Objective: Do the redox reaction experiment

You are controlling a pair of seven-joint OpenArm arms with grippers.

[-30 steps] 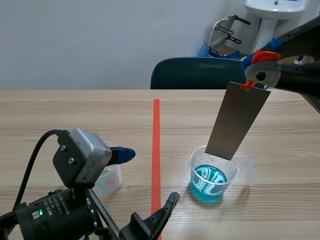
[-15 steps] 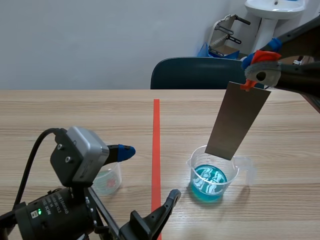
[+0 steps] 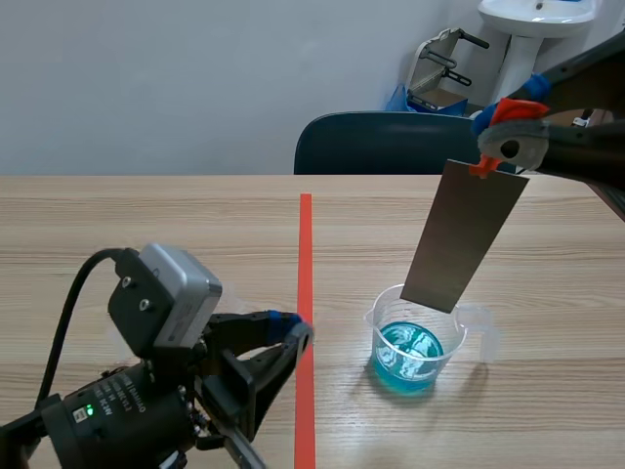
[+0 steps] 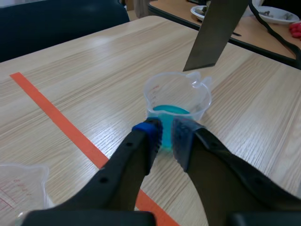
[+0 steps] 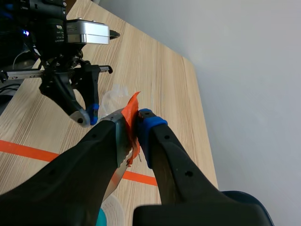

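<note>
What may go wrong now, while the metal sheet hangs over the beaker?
1. The right gripper holds the metal sheet only by the orange tab at its top; it may slip and splash the blue liquid.
2. The left gripper sits close to the clear beaker and might knock it over.

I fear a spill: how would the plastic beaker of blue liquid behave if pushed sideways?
The beaker looks like thin, clear plastic, so it is probably light and apt to slide on the smooth table. Its blue liquid sits low, so tipping seems unlikely, though it may slosh.
</note>
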